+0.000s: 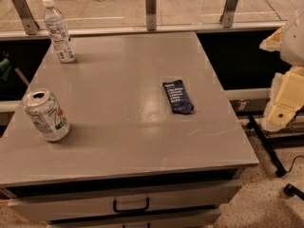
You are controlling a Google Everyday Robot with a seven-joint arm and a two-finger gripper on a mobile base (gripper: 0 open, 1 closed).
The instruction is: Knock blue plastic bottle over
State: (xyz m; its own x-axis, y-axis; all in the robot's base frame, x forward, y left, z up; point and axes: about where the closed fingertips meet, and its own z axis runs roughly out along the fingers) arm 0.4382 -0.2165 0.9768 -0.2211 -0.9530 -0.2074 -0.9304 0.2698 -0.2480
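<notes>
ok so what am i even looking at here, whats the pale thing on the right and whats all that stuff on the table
This is one picture from a single camera looking down on a grey table top. The pale cream shapes at the right edge are the robot's arm, ending in its gripper, which hangs beside the table, off its surface, touching none of the things there. On the table: a small clear plastic bottle with a white cap, upright at the far left corner; a silver-green soda can, standing at the near left; a flat dark blue packet, lying right of centre. The bottle is what the robot should knock over, not yet done.
</notes>
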